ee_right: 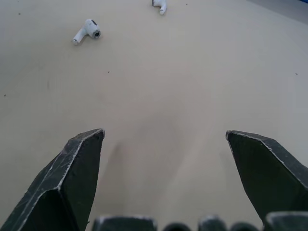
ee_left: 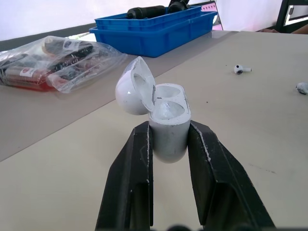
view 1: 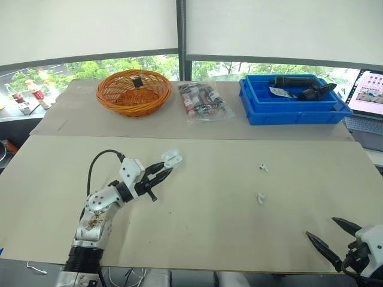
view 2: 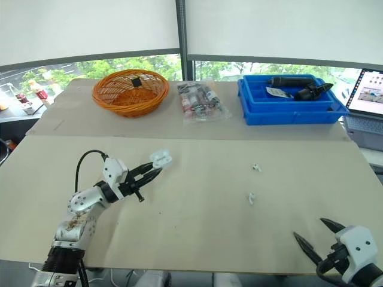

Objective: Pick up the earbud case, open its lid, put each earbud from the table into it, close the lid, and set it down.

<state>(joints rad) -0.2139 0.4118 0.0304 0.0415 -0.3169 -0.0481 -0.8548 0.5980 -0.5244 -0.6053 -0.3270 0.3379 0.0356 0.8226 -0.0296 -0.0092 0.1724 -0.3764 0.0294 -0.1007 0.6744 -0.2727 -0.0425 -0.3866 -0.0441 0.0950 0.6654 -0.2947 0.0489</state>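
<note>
Earbud case (ee_left: 168,113): lid open, gripped in your left hand (ee_left: 169,131); your right hand (ee_right: 163,134) spread, empty; near earbud (view 1: 260,197), far earbud (view 1: 263,167) loose on table (view 1: 239,239).

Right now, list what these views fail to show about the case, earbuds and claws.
- Earbud case sides: left wrist view, covered by the left claw.
- Far earbud and near earbud: eye views, too small to tell which way they lie.
- Dark item in the basket: eye views, too small to identify.
</note>
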